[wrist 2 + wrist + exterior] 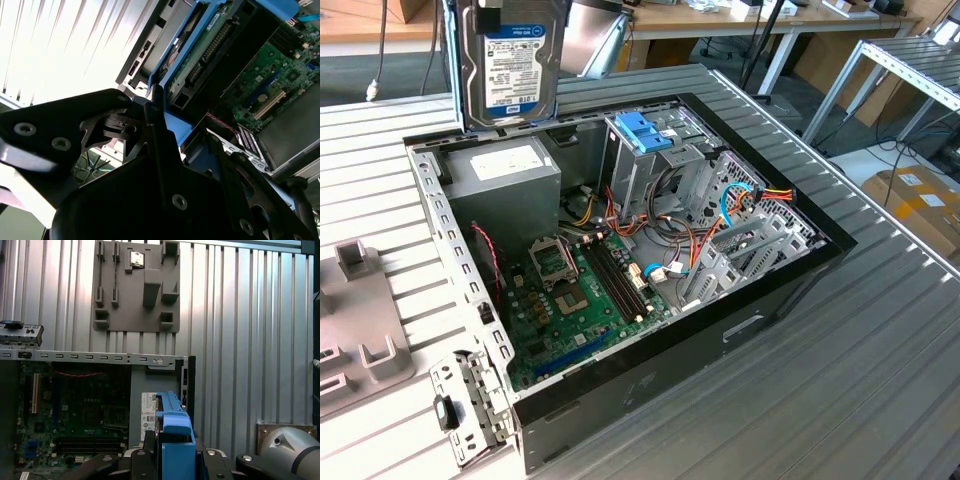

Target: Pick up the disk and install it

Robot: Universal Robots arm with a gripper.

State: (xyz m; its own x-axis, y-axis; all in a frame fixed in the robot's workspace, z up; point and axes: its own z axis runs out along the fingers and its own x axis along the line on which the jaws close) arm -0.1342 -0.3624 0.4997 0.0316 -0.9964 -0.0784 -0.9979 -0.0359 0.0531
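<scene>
Blue plastic frames the disk [508, 60], which hangs upright at the upper left of the exterior view, its labelled face towards the camera. It sits above the back edge of the open computer case [720, 340] and touches nothing inside. The case lies on the ribbed metal desk [860, 380] with its motherboard [585, 290] exposed. A power supply [505, 180] lies just below the disk. The grey drive cage [630, 185] with its light-blue bracket [645, 132] stands at the upper middle of the frame, apart from the disk.

In the second wrist view the tool [175, 127] is clenched on the disk [200, 55]. Its black fingers [155, 135] press on the blue carrier edge, and the motherboard [270, 75] lies beyond.

In the first wrist view the tool [175, 460] grips the blue end of the disk [175, 430]. Past it we see the motherboard [75, 405] and a grey fixture plate [137, 287] lying flat on the desk.

We judge the pick-up done and the disk in transit, with installation not yet begun. The next move, as we read it, calls for bringing the disk over the drive cage and squaring its carrier with the open bay. The loose wires beside the cage look likely to snag.
</scene>
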